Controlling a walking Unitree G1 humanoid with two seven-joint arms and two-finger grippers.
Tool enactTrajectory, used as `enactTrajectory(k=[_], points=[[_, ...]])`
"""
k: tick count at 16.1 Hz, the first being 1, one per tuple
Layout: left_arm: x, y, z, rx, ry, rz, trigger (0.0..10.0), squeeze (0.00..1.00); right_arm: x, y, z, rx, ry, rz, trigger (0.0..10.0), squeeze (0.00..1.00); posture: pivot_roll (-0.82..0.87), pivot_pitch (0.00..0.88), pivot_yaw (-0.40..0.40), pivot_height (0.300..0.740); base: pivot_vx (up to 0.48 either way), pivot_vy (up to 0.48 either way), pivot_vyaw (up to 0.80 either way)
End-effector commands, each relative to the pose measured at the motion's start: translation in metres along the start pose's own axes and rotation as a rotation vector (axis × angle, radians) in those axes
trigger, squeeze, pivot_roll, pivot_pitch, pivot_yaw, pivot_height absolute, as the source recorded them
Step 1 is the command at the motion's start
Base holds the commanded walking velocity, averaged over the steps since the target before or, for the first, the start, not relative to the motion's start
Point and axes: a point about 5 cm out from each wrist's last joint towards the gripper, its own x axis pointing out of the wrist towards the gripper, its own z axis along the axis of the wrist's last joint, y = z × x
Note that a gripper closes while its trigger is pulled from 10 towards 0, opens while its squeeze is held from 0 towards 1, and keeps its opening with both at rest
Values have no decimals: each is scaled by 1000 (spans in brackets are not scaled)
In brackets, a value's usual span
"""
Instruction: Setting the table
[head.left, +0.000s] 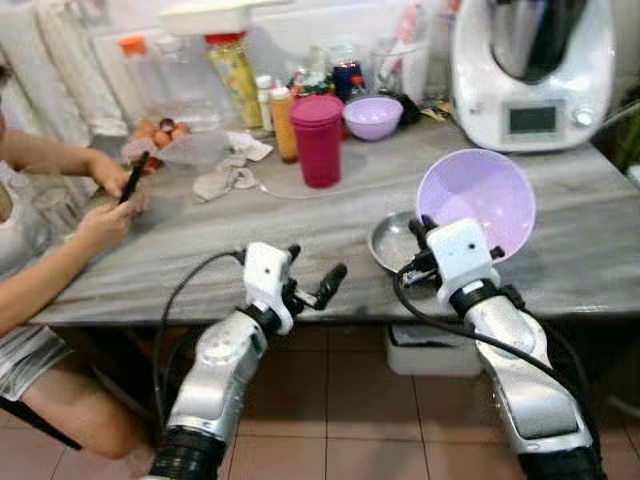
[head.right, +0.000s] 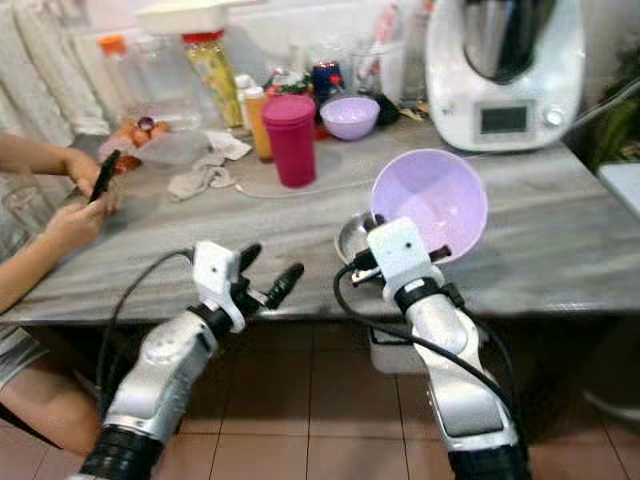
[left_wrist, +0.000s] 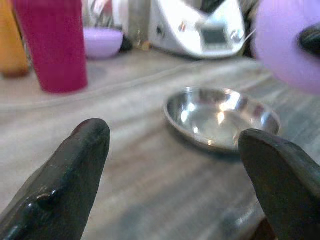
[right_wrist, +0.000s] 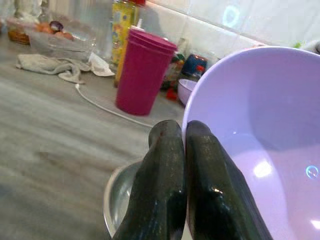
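**Lilac bowl held tilted above steel dish at table's near edge**

Right gripper (head.left: 428, 232), fingers (right_wrist: 165, 170) pressed together on the rim of the large lilac bowl (head.left: 478, 200); bowl raised off the grey table (head.left: 300, 230) and tipped so that its hollow faced the camera; lower rim hanging over the right side of the steel dish (left_wrist: 220, 117). Steel dish resting flat on the table near the front edge, partly hidden behind the right wrist in the head views. Left gripper (head.left: 325, 285), fingers (left_wrist: 75, 165) spread well apart and holding nothing; hovering at the table's front edge, to the left of the steel dish and apart from it. Magenta lidded cup (head.left: 317, 140) standing upright farther back on the table than the steel dish, toward the left; small lilac bowl (head.left: 373, 117) behind the steel dish, beside the magenta cup on its right; white kitchen machine (head.left: 533, 70) at the back right of the table, beyond the steel dish. Crumpled cloth (head.left: 228, 175) and thin white cable (right_wrist: 107, 110) lying left of the magenta cup, well apart from the steel dish. Person's hands (head.left: 105, 200) holding a dark phone (head.left: 134, 177) at the table's left end, far from the steel dish.
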Motion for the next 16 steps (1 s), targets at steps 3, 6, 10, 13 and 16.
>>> enactTrajectory(k=[3,6,10,13,16], points=[[-18,5,-7,31,45,-24,10000,0,4,-1,4,-5,-3,12,10000,0,-316,0,87,740,0,0,0],[-34,6,-10,37,75,-63,10000,0,7,-19,4,-34,16,39,10000,0,-302,0,79,740,0,0,0],[-55,-7,-13,33,110,-194,10000,0,22,-18,2,-104,20,228,10000,0,-278,0,69,740,0,0,0],[-57,-11,-9,31,94,-237,10000,0,37,-14,-3,-103,41,333,10000,0,-257,0,64,740,0,0,0],[-58,-13,-4,27,93,-275,10000,0,50,-4,-8,-105,57,424,10000,0,-237,0,62,740,0,0,0]])
